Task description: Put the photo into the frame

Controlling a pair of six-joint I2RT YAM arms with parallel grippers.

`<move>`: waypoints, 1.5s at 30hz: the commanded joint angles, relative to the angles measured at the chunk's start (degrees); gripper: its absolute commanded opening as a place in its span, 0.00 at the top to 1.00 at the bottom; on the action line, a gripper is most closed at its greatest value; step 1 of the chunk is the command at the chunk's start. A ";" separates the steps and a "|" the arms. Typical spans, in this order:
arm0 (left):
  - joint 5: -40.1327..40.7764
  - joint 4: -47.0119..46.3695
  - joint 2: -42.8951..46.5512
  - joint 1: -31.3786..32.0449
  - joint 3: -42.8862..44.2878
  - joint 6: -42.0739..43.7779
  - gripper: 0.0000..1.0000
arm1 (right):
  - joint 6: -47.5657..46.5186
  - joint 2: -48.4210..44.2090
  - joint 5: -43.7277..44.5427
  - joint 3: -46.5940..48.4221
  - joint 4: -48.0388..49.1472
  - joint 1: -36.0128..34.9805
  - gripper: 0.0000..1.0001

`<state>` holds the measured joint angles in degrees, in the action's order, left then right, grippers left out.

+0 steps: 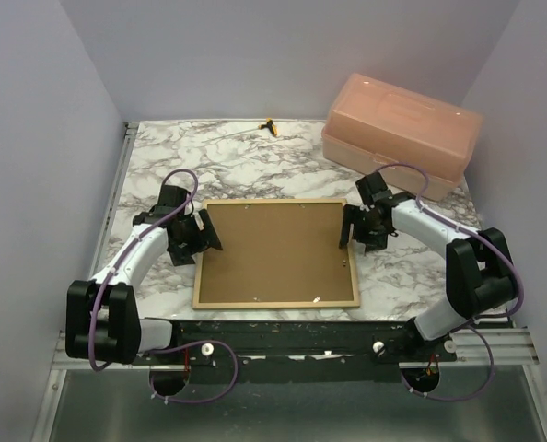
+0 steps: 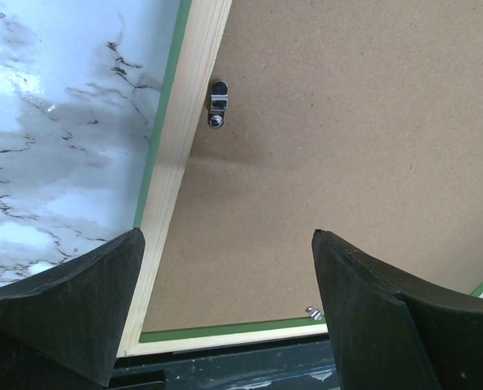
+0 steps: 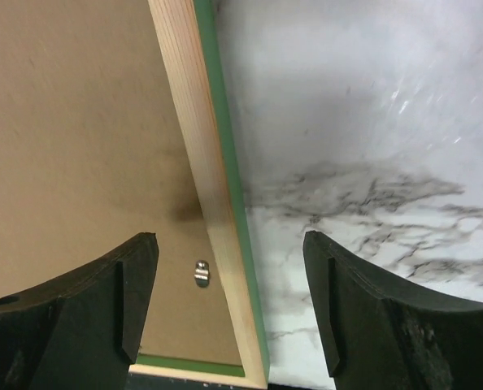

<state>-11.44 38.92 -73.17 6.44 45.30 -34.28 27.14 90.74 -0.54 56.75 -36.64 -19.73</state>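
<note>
The frame (image 1: pixel 273 303) lies face down on the marble table, bare wood rails up and green showing at its edges. A brown hardboard backing (image 1: pixel 273 250) fills it. The photo is hidden. My left gripper (image 1: pixel 200 237) is open at the frame's left rail (image 2: pixel 184 146), with the backing (image 2: pixel 347 122) and a metal clip (image 2: pixel 217 103) below it. At the opposite side my right gripper (image 1: pixel 352 230) is open too, its jaws straddling the right rail (image 3: pixel 197 146) from above; a clip (image 3: pixel 202 273) sits on the backing (image 3: pixel 71 122). Neither gripper holds anything.
A pink plastic box (image 1: pixel 402 133) stands at the back right, close behind the right arm. A small yellow and black item (image 1: pixel 270 126) lies at the table's far edge. The frame's near rail lies along the black mounting bar (image 1: pixel 292 336).
</note>
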 commanded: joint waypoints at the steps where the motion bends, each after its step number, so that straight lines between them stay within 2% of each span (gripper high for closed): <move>1: -2.45 -1.96 -1.60 -0.42 -0.21 0.84 0.15 | 0.92 -1.92 -6.95 -4.06 -0.41 -0.87 0.21; 8: -0.99 -1.91 -1.80 -0.42 -0.46 0.75 0.16 | 1.39 -0.35 -5.36 -5.57 -1.58 -3.89 0.29; 15: -1.75 -2.57 -2.86 -0.46 -0.78 0.71 0.16 | 2.45 1.82 0.22 -5.60 -1.68 -5.45 0.52; 17: -1.65 -2.53 -2.79 -0.45 -0.84 0.71 0.16 | 2.54 2.54 1.08 -5.42 -1.90 -5.94 0.55; 28: -1.40 -2.35 -3.17 -0.44 -0.56 0.75 0.16 | 3.37 4.48 9.55 -3.25 -4.26 -8.85 0.99; 37: -0.51 -2.11 -3.30 -0.38 -0.32 0.71 0.16 | 2.69 4.22 15.05 -0.77 -4.94 -13.88 1.00; 45: -0.49 -2.22 -3.38 -0.35 -0.45 0.80 0.16 | -0.36 4.11 14.73 -2.70 -2.16 -14.38 1.00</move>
<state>-12.25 37.30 -76.16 6.33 45.17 -34.06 28.80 92.73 11.40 55.96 -42.94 -33.32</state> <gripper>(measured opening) 0.840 0.313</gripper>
